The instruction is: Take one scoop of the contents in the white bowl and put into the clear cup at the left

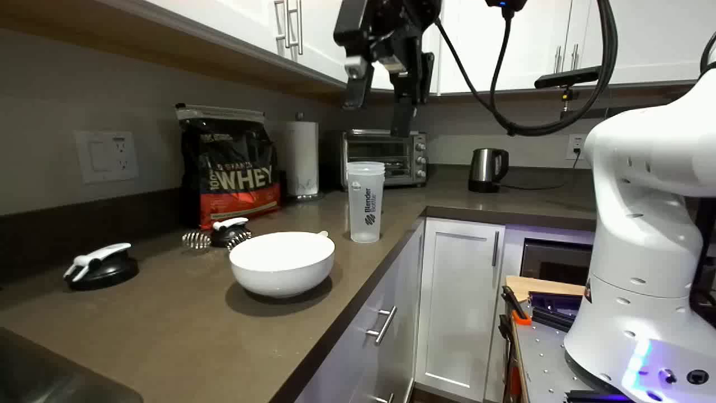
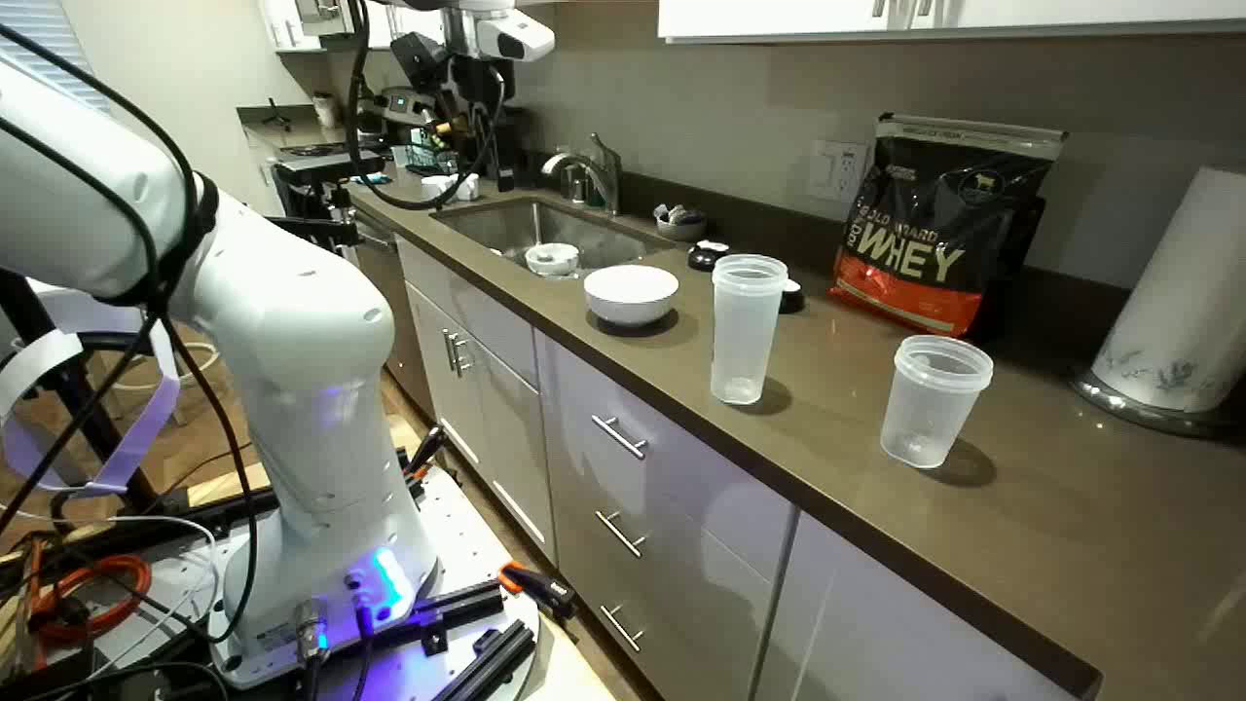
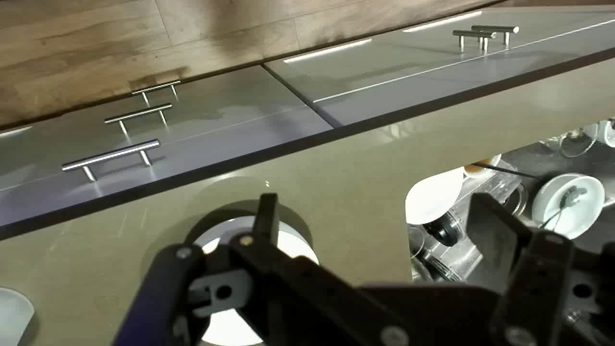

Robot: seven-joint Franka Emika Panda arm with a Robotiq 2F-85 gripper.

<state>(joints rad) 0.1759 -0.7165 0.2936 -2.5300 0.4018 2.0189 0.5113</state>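
Note:
The white bowl (image 1: 282, 271) stands on the counter and shows in both exterior views (image 2: 631, 297). Its inside is overexposed, so I cannot make out the contents. A small pale tip (image 1: 323, 233) sticks up at its far rim. The clear cup (image 1: 364, 204), tall with "Blender Bottle" print, stands upright beside the bowl, also in an exterior view (image 2: 745, 336); an edge of a cup (image 3: 12, 315) shows at the wrist view's lower left. My gripper (image 1: 378, 115) is open and empty, high above the counter. In the wrist view the gripper (image 3: 375, 202) partly hides the bowl (image 3: 295, 242).
A shorter clear cup (image 2: 934, 404) stands beyond the tall one. The whey bag (image 1: 235, 173), paper-towel roll (image 1: 302, 157) and black lids (image 1: 106, 271) with wire whisks line the wall. The sink holds dishes (image 3: 567, 206). A toaster oven (image 1: 386, 157) and kettle (image 1: 486, 168) stand farther back.

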